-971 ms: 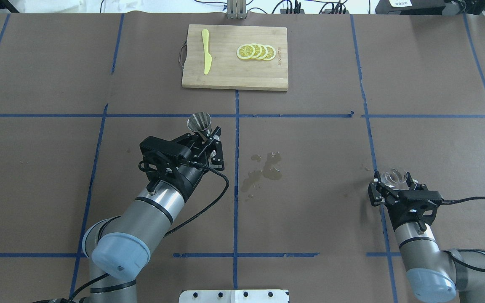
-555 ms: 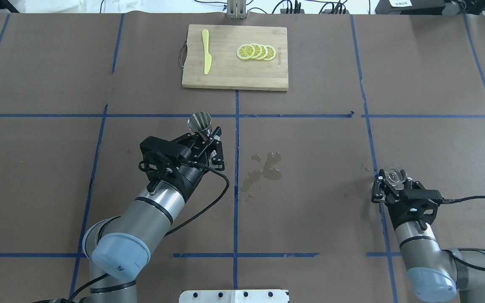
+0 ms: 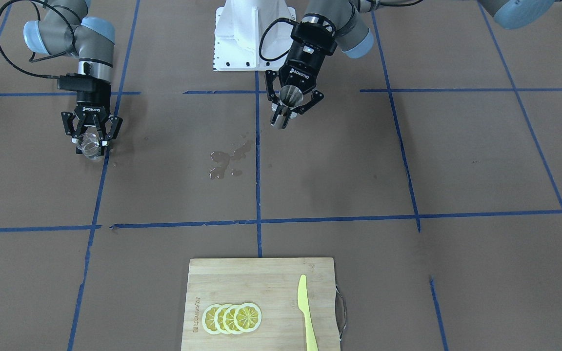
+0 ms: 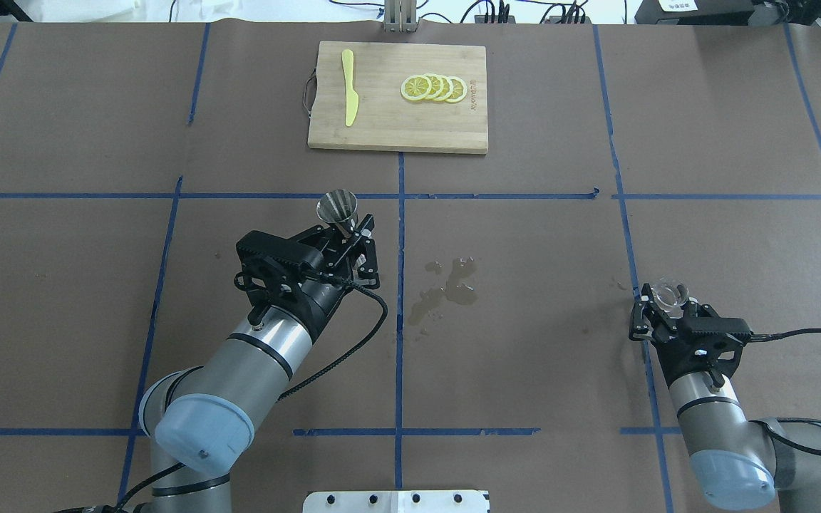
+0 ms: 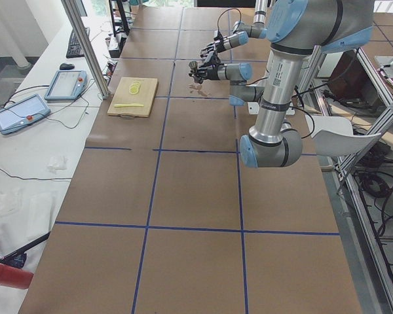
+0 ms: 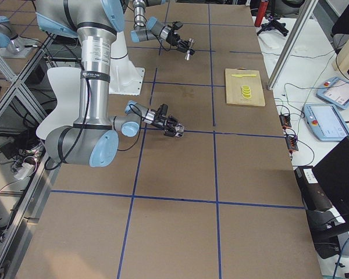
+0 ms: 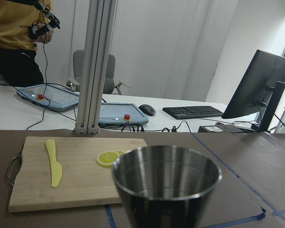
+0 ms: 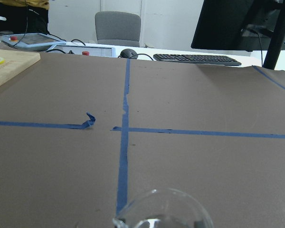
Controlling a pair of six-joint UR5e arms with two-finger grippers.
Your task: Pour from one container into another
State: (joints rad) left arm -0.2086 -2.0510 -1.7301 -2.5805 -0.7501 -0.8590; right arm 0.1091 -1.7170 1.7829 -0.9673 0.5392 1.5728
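The shiny steel jigger (image 4: pixel 338 208) hangs upright above the table left of centre, with my left gripper (image 4: pixel 346 229) shut on its narrow waist. In the left wrist view the jigger's open top cone (image 7: pixel 166 185) fills the lower middle. The clear glass cup (image 4: pixel 669 293) is at the right, low over or on the paper beside a blue tape line, and my right gripper (image 4: pixel 667 305) is shut on it. From the front the glass cup (image 3: pixel 90 145) shows between the right gripper's (image 3: pixel 90 139) fingers. Only the cup's rim (image 8: pixel 164 211) shows in the right wrist view.
A small puddle (image 4: pixel 446 288) lies on the brown paper between the two arms. At the far edge a wooden cutting board (image 4: pixel 396 132) carries a yellow knife (image 4: pixel 348 96) and lemon slices (image 4: pixel 433 88). Blue tape lines cross the table.
The right gripper has closed on the glass cup. The left arm and jigger have not moved.
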